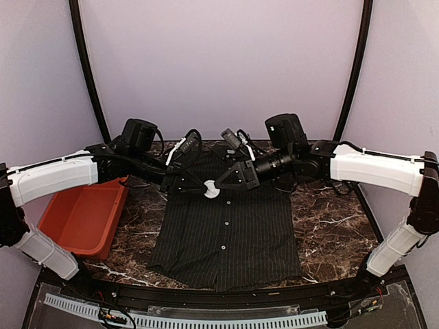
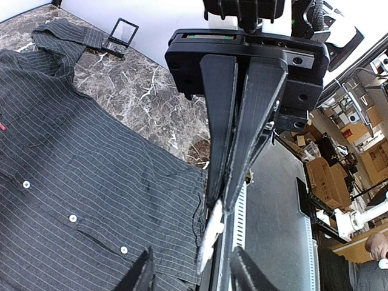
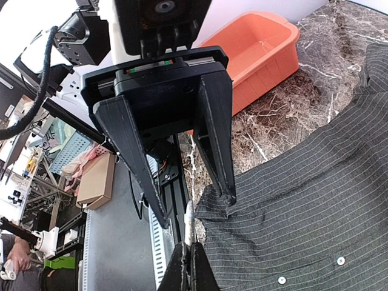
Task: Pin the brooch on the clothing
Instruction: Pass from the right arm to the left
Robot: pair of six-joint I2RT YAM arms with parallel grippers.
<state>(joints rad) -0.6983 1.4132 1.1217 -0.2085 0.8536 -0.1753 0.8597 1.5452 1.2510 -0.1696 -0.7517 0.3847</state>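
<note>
The clothing is a dark pinstriped shirt with white buttons, lying flat on the marble table; it also shows as the clothing and the clothing. A small white round brooch hangs above the upper chest, between the two grippers. My right gripper is shut on the brooch, which I see edge-on. My left gripper stands open, one finger on each side of the brooch, not touching it. From the left wrist, the right gripper pinches the brooch's top edge.
An orange bin sits on the table left of the shirt, also seen as the orange bin. A small black frame stand stands beyond the shirt's sleeve. Black rails and a white slotted strip run along the near table edge.
</note>
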